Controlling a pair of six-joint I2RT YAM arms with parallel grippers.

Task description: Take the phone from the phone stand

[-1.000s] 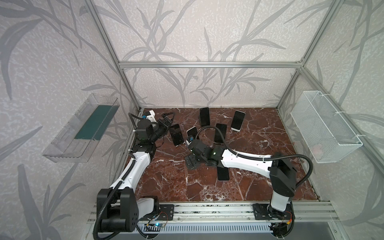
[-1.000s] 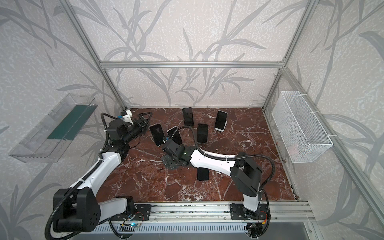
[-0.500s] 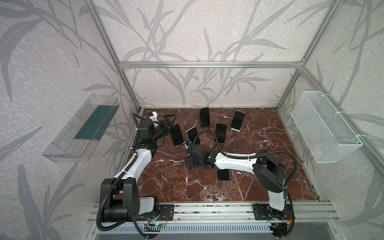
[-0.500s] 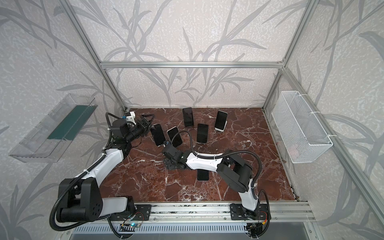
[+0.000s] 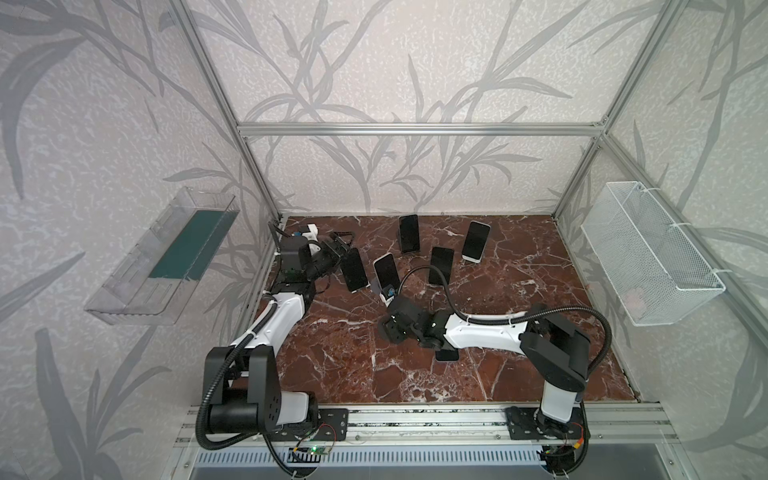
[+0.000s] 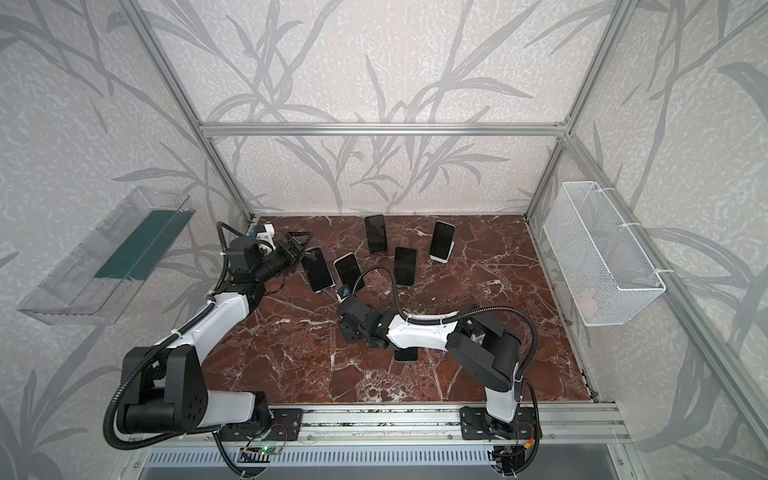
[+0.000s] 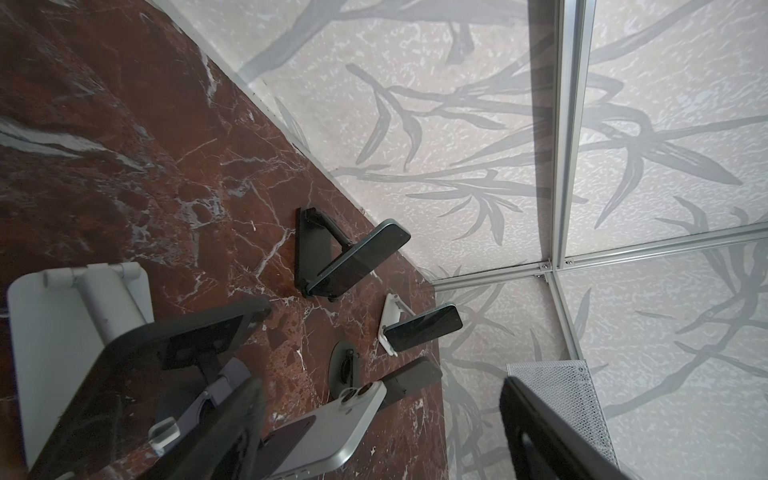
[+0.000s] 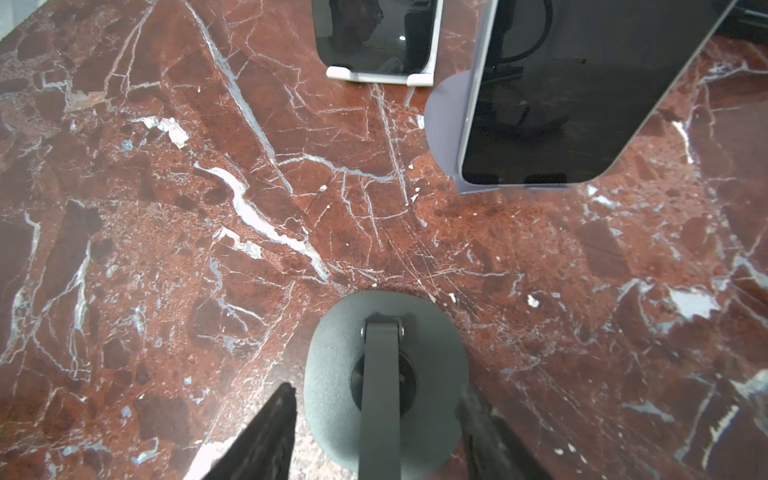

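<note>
Leaf-print walls (image 5: 415,62), red marble floor (image 5: 353,353), alu frame (image 5: 415,129).

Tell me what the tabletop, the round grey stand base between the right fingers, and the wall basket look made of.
Tabletop: polished red-brown marble or a marble-look slab; white veins, slight sheen.
Stand base: matte grey with a fine grainy surface, maybe coated metal or rubberised plastic; the look leaves it open.
Basket: white wire mesh, probably painted metal; you see through it.
</note>
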